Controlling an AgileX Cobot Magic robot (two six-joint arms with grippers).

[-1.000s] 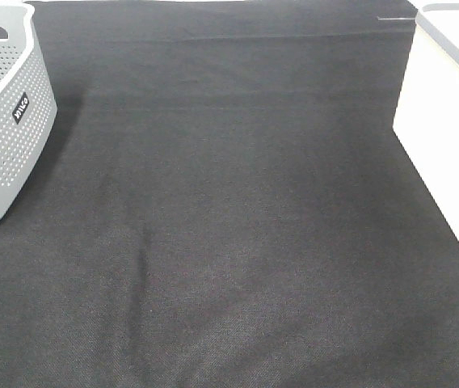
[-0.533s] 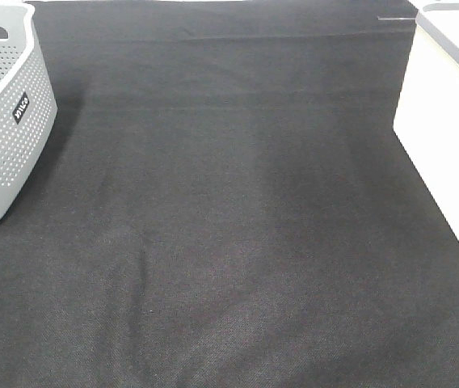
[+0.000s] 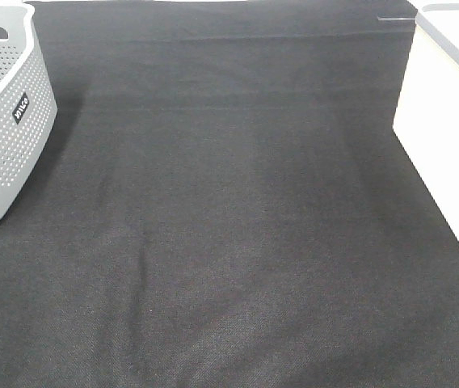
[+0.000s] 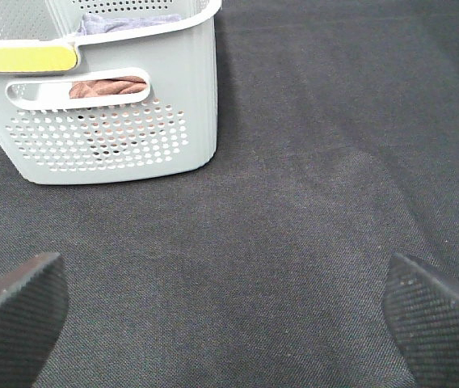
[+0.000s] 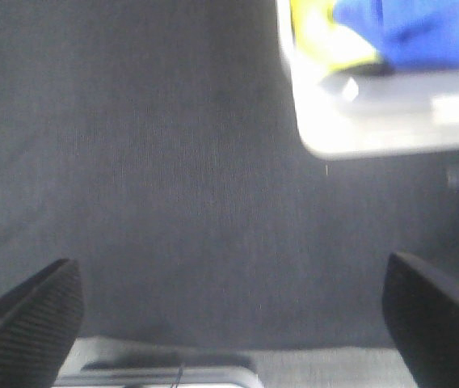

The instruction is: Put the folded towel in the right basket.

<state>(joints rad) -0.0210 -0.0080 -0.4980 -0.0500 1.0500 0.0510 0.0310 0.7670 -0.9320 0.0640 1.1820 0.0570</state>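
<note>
Black cloth surface (image 3: 237,210) bare in the middle. Grey perforated basket (image 3: 7,121) at left edge, white basket (image 3: 448,137) at right edge. Left pincer (image 4: 229,311) spread, nothing between its fingers; brown and grey cloth visible inside the grey basket. Right pincer (image 5: 233,315) spread, empty. Blue folded towel (image 5: 423,32) sits in the white basket, beside something yellow.

A black cloth (image 3: 237,202) covers the table, with a faint crease near its lower left in the high view. A grey perforated basket (image 3: 3,121) stands at the far left edge on the cloth, bearing a small dark label on its side. In the left wrist view, brown fabric (image 4: 108,86) shows through its handle slot and a greyish-blue cloth (image 4: 124,23) lies inside.
</note>
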